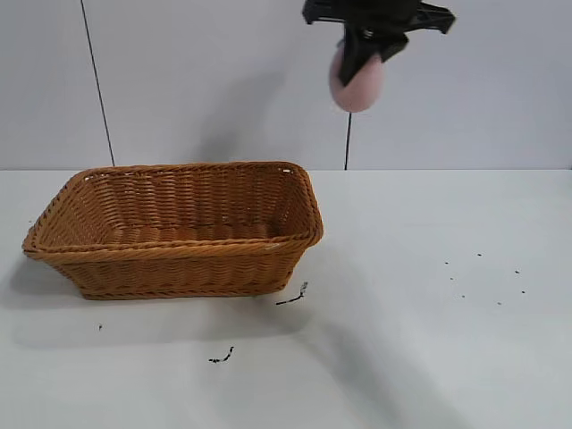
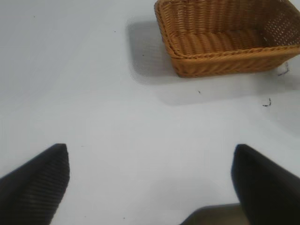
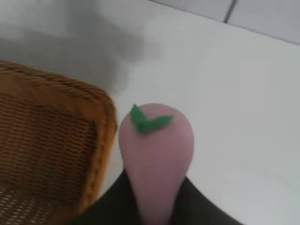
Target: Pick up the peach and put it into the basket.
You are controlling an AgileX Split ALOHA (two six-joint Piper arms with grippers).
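While the right gripper (image 1: 362,54) hung high at the top of the exterior view, it was clenched on the peach (image 1: 356,82), which dangled pink below its black fingers, well above the desk (image 1: 429,268) and a little to the right of the basket (image 1: 179,228). From the right wrist view, the peach (image 3: 157,154) sat pinched between the dark jaws, its small green leaf (image 3: 147,119) on the end away from the gripper, with the basket's braided corner (image 3: 101,140) just beside it and lower down. The basket stood on the white desk with nothing visible inside it. Seen from the left wrist view, the left gripper (image 2: 150,183) hovered over bare desk with its jaws spread wide, well apart from the basket (image 2: 225,40). A few dark specks (image 1: 223,356) lay on the desk near the basket.
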